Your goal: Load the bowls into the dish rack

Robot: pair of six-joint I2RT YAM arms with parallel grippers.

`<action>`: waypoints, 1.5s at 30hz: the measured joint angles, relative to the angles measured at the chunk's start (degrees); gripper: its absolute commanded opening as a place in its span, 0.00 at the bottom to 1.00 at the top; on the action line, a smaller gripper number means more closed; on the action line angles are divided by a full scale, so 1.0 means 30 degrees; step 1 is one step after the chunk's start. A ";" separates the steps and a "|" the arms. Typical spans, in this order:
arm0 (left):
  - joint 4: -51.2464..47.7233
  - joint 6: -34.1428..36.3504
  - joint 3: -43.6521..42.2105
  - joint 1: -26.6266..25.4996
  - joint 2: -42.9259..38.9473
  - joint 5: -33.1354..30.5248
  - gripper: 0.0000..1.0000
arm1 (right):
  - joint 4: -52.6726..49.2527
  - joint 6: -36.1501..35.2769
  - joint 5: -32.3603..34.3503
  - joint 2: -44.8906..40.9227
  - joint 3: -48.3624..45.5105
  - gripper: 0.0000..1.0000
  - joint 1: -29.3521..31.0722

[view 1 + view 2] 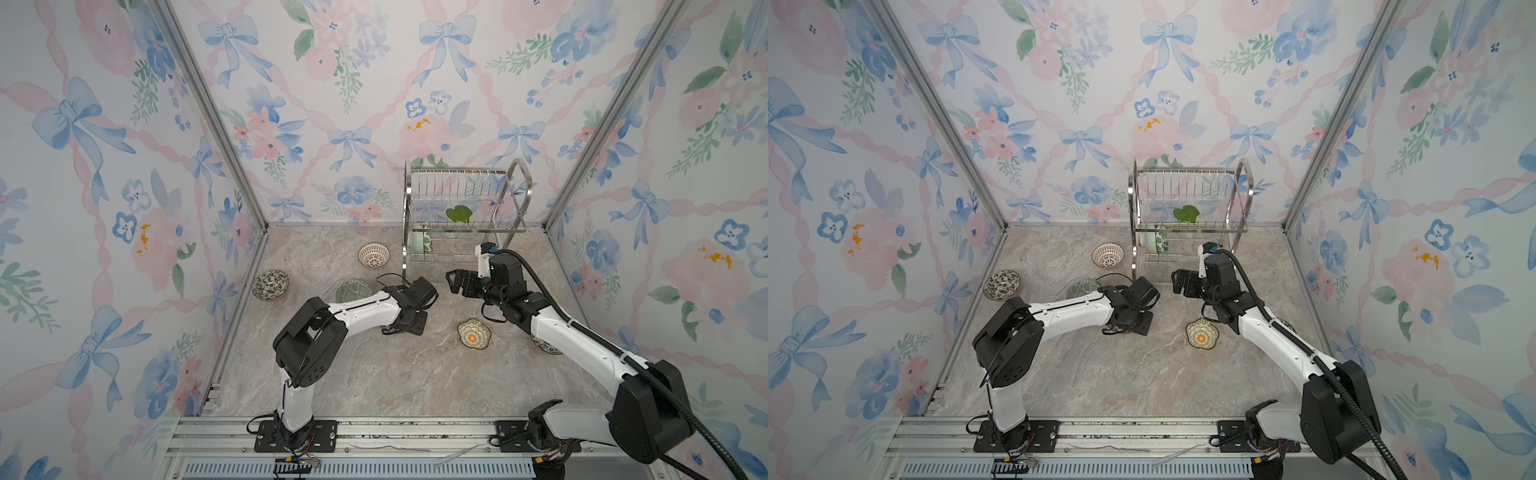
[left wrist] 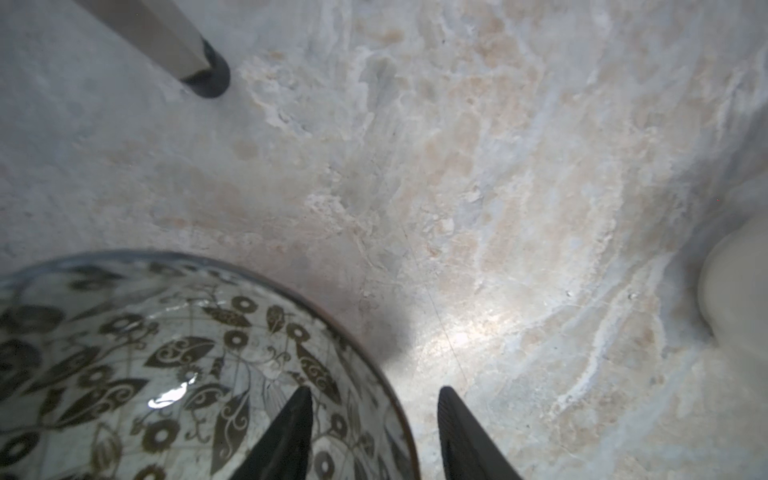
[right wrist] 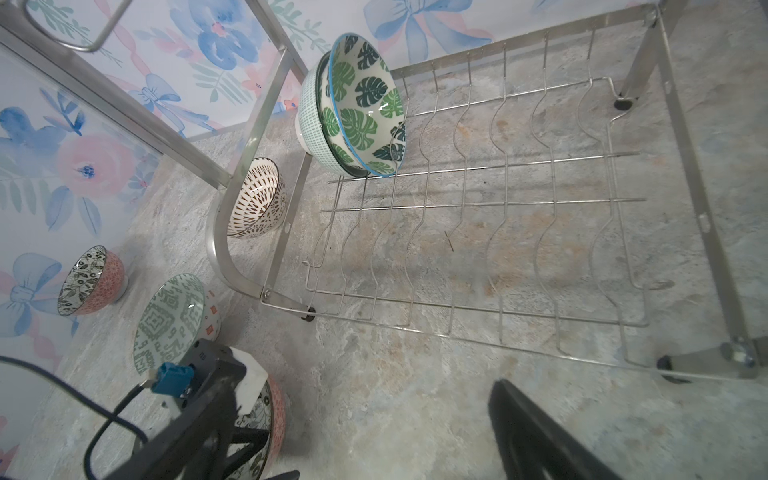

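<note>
Nearest me, the scalloped yellow-orange bowl (image 1: 473, 333) sits on the table (image 1: 374, 382). My left gripper (image 2: 374, 390) stands part-open astride the dark floral bowl (image 2: 166, 365) rim, not pinching it. My right gripper (image 1: 450, 284) hangs wide and empty before the dish rack (image 1: 457, 170), where 2 bowls, the leaf-patterned bowl (image 3: 365, 108) and the mint bowl (image 3: 309, 108), lean together in the lower tier.

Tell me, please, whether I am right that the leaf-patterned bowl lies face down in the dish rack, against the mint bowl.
Not quite: the leaf-patterned bowl stands on its edge in the dish rack, against the mint bowl; the right wrist view shows it.
</note>
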 measured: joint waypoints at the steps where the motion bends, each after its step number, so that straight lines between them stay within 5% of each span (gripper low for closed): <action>1: -0.0015 0.0051 0.0007 0.0000 -0.0066 0.0000 0.63 | -0.0036 -0.0044 0.0000 0.0000 0.0000 0.97 0.0000; 6: -0.0058 0.0146 0.0007 0.0073 -0.0903 -0.0015 0.71 | -0.0197 -0.0146 -0.0007 0.0000 0.0000 0.97 0.0000; 13: -0.0109 0.0379 -0.0182 0.1209 -0.3592 -0.0007 0.97 | -0.0357 -0.0291 -0.0066 0.0000 0.0007 0.97 0.0000; 24: -0.0153 0.0372 -0.3264 0.4350 -0.9857 0.0765 0.98 | -0.1494 -0.1399 0.1129 0.0313 0.0976 0.97 0.2164; 34: 0.1056 0.0138 -0.7366 1.1366 -1.4593 0.5748 0.98 | -0.2004 -0.2295 0.3045 0.3162 0.2841 0.97 0.6215; 45: 0.3439 -0.1151 -1.1183 1.5956 -1.5191 1.1817 0.98 | -0.2936 -0.3337 0.4663 0.6921 0.5603 0.99 1.0513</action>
